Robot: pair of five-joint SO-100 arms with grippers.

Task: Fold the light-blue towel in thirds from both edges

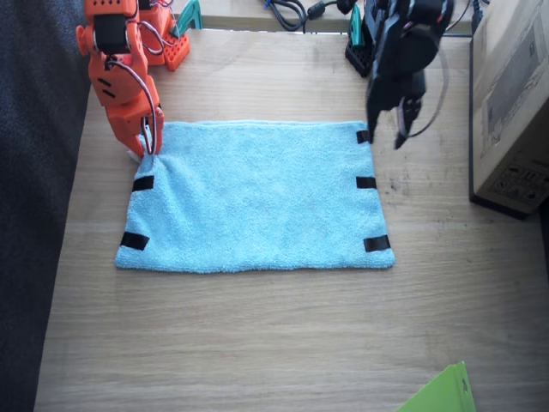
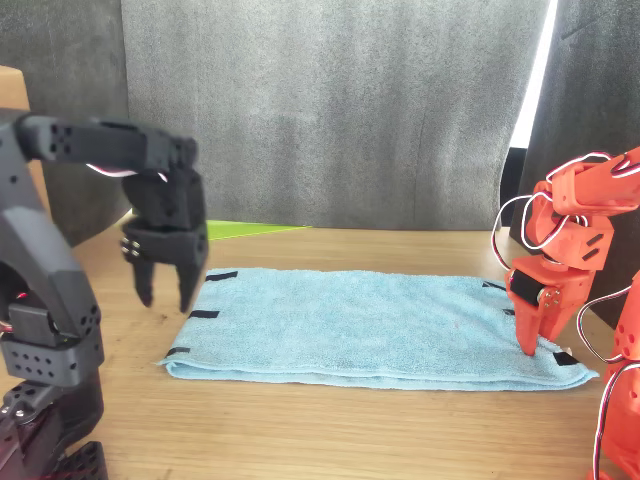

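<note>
While the light-blue towel [image 1: 257, 196] lies flat on the table [image 1: 274, 343], the right gripper [image 2: 530, 335] pinches its far corner, and the left gripper [image 2: 165, 285] hovers slightly parted above the opposite edge.

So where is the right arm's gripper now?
In the fixed view, the right gripper is down at the light-blue towel's far corner, by its taped short edge.
</note>
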